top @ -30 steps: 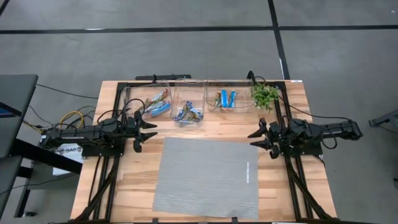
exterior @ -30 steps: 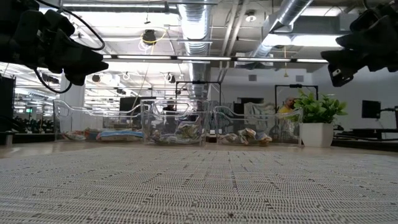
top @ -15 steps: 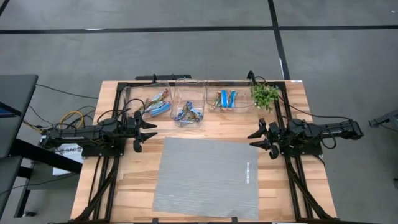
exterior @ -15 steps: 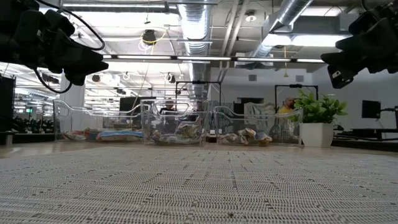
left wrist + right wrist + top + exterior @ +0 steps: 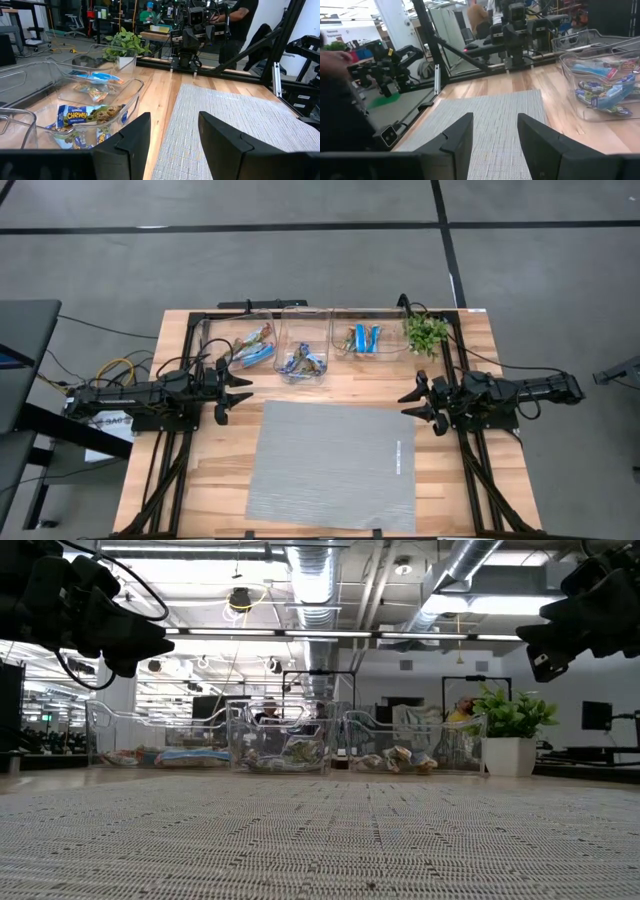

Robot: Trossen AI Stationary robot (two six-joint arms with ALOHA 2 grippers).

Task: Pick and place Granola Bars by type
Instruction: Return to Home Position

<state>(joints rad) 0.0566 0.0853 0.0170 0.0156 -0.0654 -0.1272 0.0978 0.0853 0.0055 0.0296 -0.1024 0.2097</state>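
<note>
The granola bars lie inside three clear bins along the table's far edge: a blue and a brownish bar in the left bin (image 5: 254, 343), multicoloured ones in the middle bin (image 5: 303, 361), blue-and-yellow ones in the right bin (image 5: 362, 339). My left gripper (image 5: 240, 389) hovers open off the grey mat's left far corner, near side of the left bin. My right gripper (image 5: 411, 403) hovers open off the mat's right far corner. In the left wrist view a blue wrapped bar (image 5: 80, 116) rests in the nearest bin. Blue bars (image 5: 607, 92) show in the right wrist view.
A grey woven mat (image 5: 335, 464) covers the middle and near part of the wooden table. A small green plant (image 5: 426, 331) in a white pot stands at the far right corner, right of the bins. Black frame rails run along the table's sides. People stand in the room beyond.
</note>
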